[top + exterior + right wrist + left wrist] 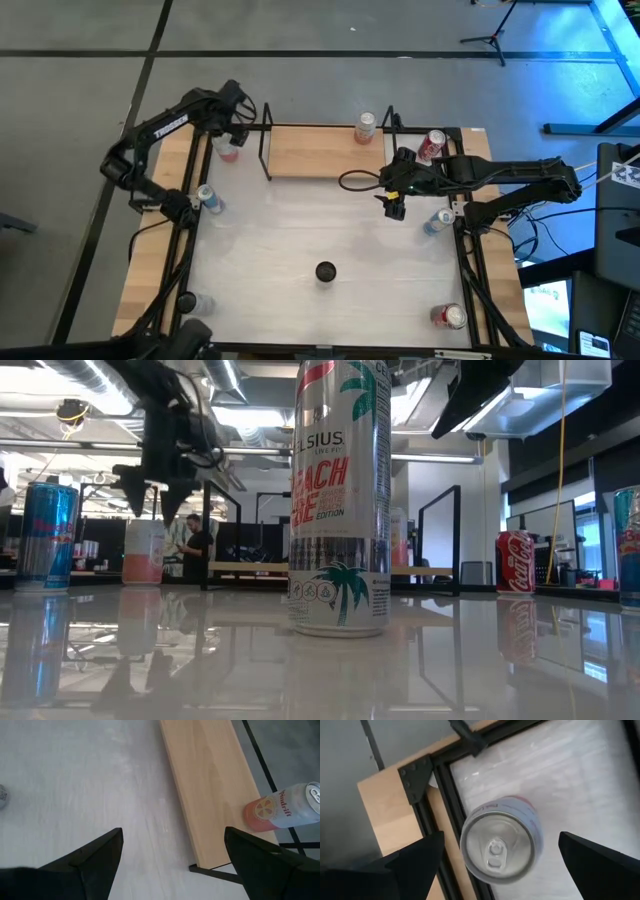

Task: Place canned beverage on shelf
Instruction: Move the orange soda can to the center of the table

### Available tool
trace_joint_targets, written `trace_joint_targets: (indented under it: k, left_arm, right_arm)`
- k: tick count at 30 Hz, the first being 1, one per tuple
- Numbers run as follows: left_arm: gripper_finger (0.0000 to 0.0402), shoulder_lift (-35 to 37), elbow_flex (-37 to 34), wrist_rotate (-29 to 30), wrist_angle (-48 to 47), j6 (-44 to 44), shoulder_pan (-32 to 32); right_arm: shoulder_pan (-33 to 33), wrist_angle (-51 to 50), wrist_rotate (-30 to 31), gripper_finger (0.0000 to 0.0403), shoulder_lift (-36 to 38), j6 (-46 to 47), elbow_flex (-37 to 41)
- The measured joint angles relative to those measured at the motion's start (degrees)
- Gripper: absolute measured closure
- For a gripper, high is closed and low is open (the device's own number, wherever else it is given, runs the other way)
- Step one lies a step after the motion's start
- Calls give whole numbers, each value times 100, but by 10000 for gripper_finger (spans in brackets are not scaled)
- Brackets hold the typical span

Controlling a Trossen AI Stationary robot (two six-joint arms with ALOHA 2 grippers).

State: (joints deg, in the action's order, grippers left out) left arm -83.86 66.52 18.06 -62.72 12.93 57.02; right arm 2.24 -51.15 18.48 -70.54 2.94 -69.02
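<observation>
A pink-and-white can (pixel 500 845) stands upright on the white table at its far left corner (pixel 228 152). My left gripper (pixel 500 870) hangs over it, pointing steeply down, open, with one finger out past each side of the can and touching nothing. In the low view this gripper (pixel 160 485) shows just above the can (pixel 145 552). The shelf (pixel 320 150), a light-wood board with black rod uprights, lies along the far edge. An orange-pink can (pixel 285 810) stands at its right end. My right gripper (pixel 393 200) waits open over the table in front of the shelf's right end.
A tall white can (pixel 340 500) stands close in the low view. Blue cans (pixel 208 198) (pixel 437 222) and red cans (pixel 430 145) (pixel 450 316) stand along the table's side edges. A dark round thing (pixel 325 271) sits mid-table. The black frame rail (pixel 445 795) runs beside the pink can.
</observation>
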Motion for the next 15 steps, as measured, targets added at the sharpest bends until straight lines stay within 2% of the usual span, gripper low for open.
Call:
trace_joint_targets:
  k: [6, 12, 15]
  left_arm:
    - [19, -283, 0, 17, -110, 67, 1]
    - [19, -395, 0, -242, -229, -137, -4]
    - [29, -393, 0, -219, -247, -228, -10]
  right_arm:
    - [0, 2, 0, 59, 0, 0, 0]
    - [0, 0, -2, 59, 0, 0, 0]
    - [0, 2, -2, 59, 0, 0, 0]
